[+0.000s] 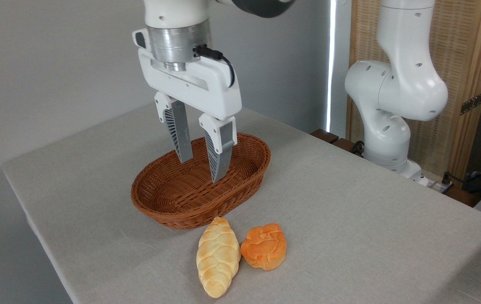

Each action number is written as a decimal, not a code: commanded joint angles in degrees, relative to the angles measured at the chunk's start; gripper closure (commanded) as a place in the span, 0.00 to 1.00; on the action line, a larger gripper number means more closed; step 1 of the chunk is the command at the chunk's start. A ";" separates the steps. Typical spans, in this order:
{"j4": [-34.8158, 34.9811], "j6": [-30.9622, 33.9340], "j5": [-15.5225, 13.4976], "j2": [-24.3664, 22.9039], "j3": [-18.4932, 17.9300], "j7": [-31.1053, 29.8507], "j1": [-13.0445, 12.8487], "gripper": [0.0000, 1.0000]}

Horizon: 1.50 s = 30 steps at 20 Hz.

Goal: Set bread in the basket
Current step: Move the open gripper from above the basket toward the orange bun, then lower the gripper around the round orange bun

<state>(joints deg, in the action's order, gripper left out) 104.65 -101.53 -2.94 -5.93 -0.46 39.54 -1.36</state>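
**Bread ungrasped; gripper moving over the basket**

Nearest, the bread [264, 246] is seen on the table [350, 211], touching a braided loaf [217, 261]. Behind, the basket [172, 211] lies empty. Above it the gripper [202, 169] hangs with fingers parted, nothing held. The approach is judged not complete: travel forward and descent are required. The arm's upper links are cropped.
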 commanded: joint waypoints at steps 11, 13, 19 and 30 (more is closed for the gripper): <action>24.18 -12.46 5.23 -14.27 -8.32 12.30 -0.22 0.00; 27.18 -14.05 5.23 -15.25 -9.56 12.75 -0.31 0.00; 30.26 -18.53 5.23 -14.73 -9.56 13.10 -1.63 0.00; 32.90 -22.66 6.02 -13.85 -9.74 19.87 -2.42 0.00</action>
<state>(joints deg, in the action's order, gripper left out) 136.82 -121.90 1.80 -19.54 -9.46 58.42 -2.99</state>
